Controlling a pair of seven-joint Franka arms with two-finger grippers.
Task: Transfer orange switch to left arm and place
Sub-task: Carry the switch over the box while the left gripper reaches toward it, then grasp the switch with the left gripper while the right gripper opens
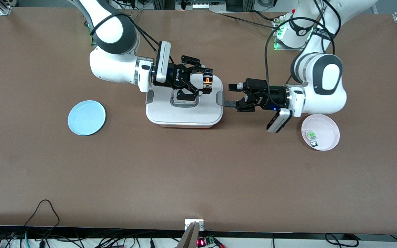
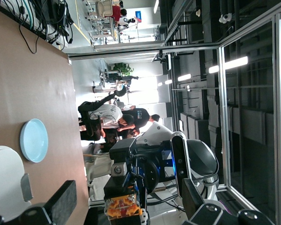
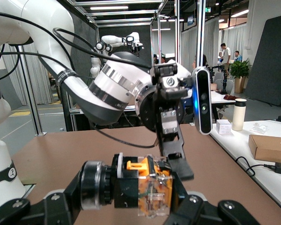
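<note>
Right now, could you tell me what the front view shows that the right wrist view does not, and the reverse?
Only the front view shows the white box, the blue plate toward the right arm's end, and the pink plate holding a small green-and-clear component.

Only the right wrist view shows the switch's clear orange housing close up.

Both show the orange switch clamped in the right gripper over the box, and the open left gripper beside the box.
</note>
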